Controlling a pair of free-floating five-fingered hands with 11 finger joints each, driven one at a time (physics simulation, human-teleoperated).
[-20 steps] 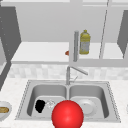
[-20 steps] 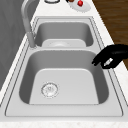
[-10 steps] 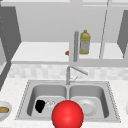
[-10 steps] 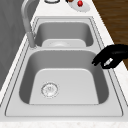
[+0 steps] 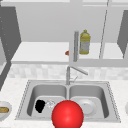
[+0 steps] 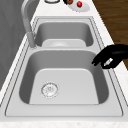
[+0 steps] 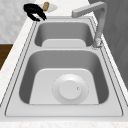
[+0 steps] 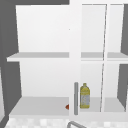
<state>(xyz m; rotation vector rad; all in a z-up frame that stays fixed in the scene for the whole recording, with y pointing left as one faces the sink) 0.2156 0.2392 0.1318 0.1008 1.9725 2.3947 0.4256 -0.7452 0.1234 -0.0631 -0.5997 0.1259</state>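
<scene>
My left hand (image 5: 40,105) hangs over the front rim of the sink's left basin (image 6: 65,75). In the left side view the left hand (image 6: 112,56) reaches in from the counter side, its fingers loosely bent downward with a gap to the thumb and nothing between them. From the right, the left hand (image 7: 32,10) shows at the far end, next to a bowl holding a piece of bread (image 7: 46,6). The basin below it holds just its drain (image 6: 49,89). A white plate (image 7: 70,88) lies flat in the right basin.
A big red ball (image 5: 67,115) sits low in the front view, covering the sink's front rim. The faucet (image 5: 68,75) stands behind the divider. A yellow bottle (image 5: 85,42) and a small red thing (image 5: 67,53) are on the open shelf. A plate with small foods (image 6: 79,5) lies on the right counter.
</scene>
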